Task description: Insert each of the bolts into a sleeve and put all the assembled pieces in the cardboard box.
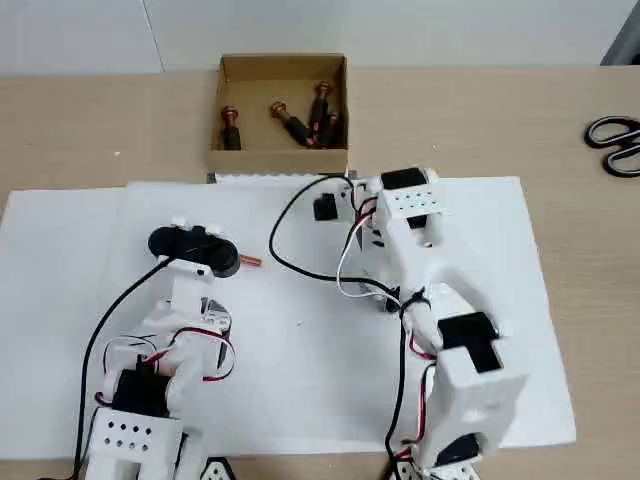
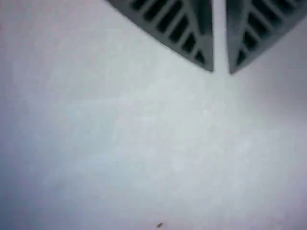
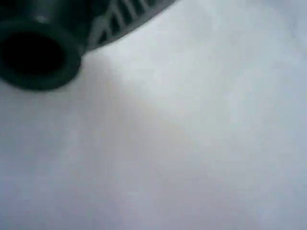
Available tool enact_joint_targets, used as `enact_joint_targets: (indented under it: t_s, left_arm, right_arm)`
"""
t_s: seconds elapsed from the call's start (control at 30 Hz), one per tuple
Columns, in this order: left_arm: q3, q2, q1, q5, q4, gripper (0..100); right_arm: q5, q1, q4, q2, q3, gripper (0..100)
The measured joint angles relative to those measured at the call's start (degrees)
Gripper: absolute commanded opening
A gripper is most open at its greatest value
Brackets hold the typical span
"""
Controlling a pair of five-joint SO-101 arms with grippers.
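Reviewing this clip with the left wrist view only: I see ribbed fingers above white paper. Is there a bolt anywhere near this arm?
Observer: Yes. In the high view a copper bolt sticks out right beside the left end effector. It is not gripped.
Operator: What is the other arm doing?
Observer: The right end effector holds a black sleeve. In the right wrist view its open end faces the camera.
Operator: Anything boxed yet?
Observer: Yes. The cardboard box at the far side of the table holds several assembled pieces.
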Motion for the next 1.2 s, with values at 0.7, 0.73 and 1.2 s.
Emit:
enact_joint_targets:
  t_s: [0.7,0.73,1.2]
  left_arm:
    - [-29.98,30.24,0.00,-5.45,3.87,1]
    - [-33.05,33.93,0.00,-5.45,4.22,1]
    - [-80.70,80.00,0.00,15.47,26.29,1]
  right_arm:
    - [-1.23,6.68,5.36,-13.98,4.22,0.4]
    - [-1.23,6.77,5.36,-14.24,4.66,0.4]
    - [-1.32,11.96,3.43,-20.66,16.79,0.5]
